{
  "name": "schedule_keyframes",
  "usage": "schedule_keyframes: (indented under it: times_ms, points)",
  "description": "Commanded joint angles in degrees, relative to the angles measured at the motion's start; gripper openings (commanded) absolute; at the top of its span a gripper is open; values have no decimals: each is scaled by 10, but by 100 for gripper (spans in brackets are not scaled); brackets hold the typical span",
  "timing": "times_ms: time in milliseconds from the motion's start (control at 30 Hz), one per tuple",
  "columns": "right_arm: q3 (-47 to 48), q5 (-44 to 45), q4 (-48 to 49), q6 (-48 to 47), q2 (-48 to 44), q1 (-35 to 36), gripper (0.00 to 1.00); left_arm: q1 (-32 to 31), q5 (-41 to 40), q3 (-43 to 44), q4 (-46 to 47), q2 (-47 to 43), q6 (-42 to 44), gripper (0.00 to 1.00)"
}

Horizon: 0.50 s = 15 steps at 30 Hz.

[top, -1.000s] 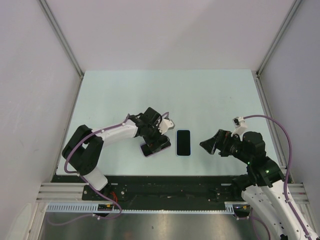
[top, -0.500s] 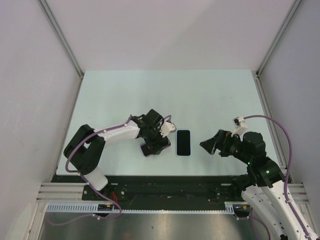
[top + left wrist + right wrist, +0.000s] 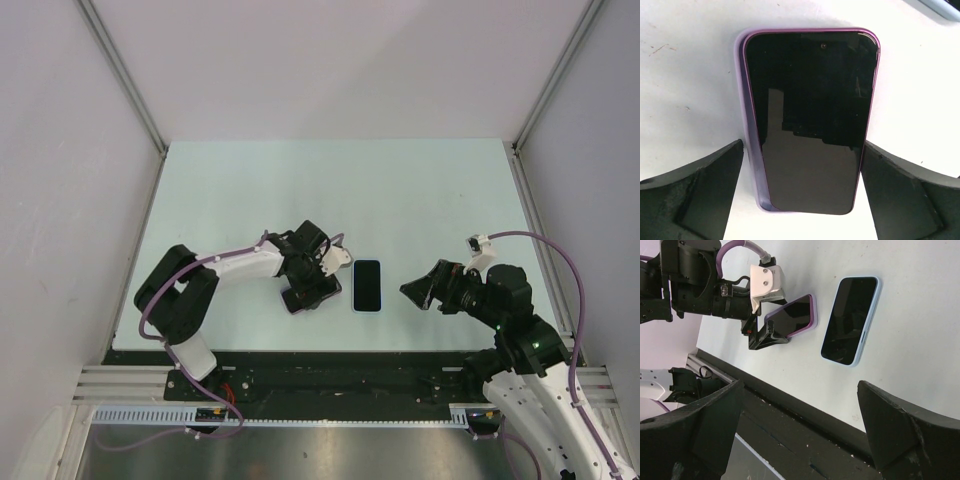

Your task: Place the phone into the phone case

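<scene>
Left hand slightly nearer; glossy phone

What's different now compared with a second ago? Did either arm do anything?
The left end effector crept slightly right and toward the near edge, over the phone lying in the purple case. Its fingers flank it, but do not squeeze it. That arm's elbow swung right too. The right end effector, open, and the blue-edged phone stayed put.

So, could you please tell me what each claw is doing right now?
Left claw: open, straddling the phone.
Right claw: open, empty.
</scene>
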Motion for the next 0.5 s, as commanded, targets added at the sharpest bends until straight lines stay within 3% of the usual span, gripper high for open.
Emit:
schedule_keyframes:
  times_ms: [0, 100, 233, 467]
  points:
    - [1, -6, 11, -3, -4, -1, 100, -1, -15, -9, 0, -2, 6, 99]
    - [1, -8, 12, -1, -5, 0, 100, -1, -3, 0, -16, 12, 3, 94]
    - [1, -8, 7, -3, -6, 0, 100, -1, 10, 10, -27, 25, -41, 76]
    - [1, -26, 14, -4, -3, 0, 100, -11, 18, -34, 19, -3, -173, 73]
